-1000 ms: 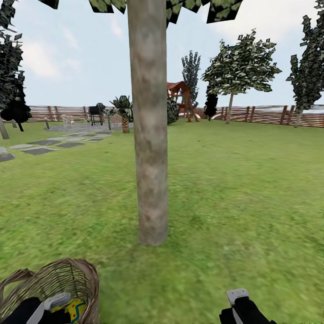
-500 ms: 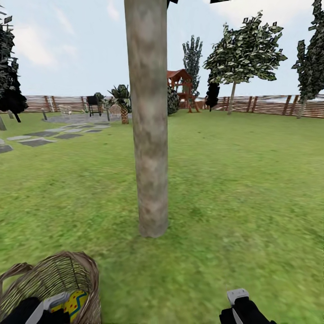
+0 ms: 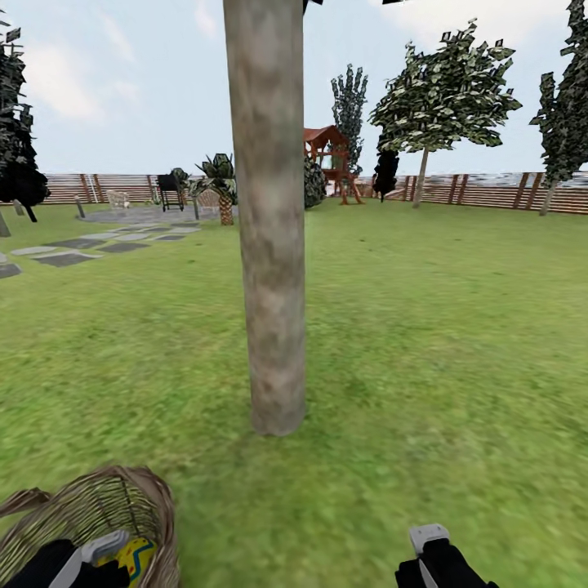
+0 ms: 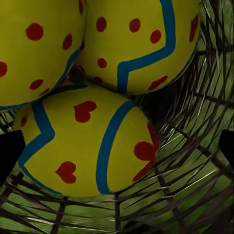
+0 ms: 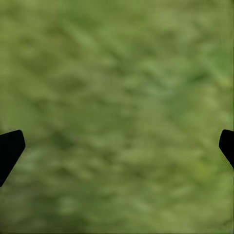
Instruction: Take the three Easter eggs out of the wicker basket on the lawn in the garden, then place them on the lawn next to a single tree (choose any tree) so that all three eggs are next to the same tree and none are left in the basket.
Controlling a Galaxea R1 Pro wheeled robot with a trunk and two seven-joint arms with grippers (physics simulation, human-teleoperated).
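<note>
Now the left gripper [image 4: 117,146] hangs spread wide inside the wicker basket [image 4: 195,161], its fingertips flanking the nearest of the three Easter eggs [image 4: 87,141], whose long axis lies roughly across the gap between them. Beyond it the other two eggs press together. The right gripper [image 5: 117,146] is likewise spread, over bare lawn [image 5: 117,73], with the tree [image 3: 269,245] ahead.

Nothing here can be read: no words, labels, brands, numbers or signs anywhere in the garden or on anything in it.
</note>
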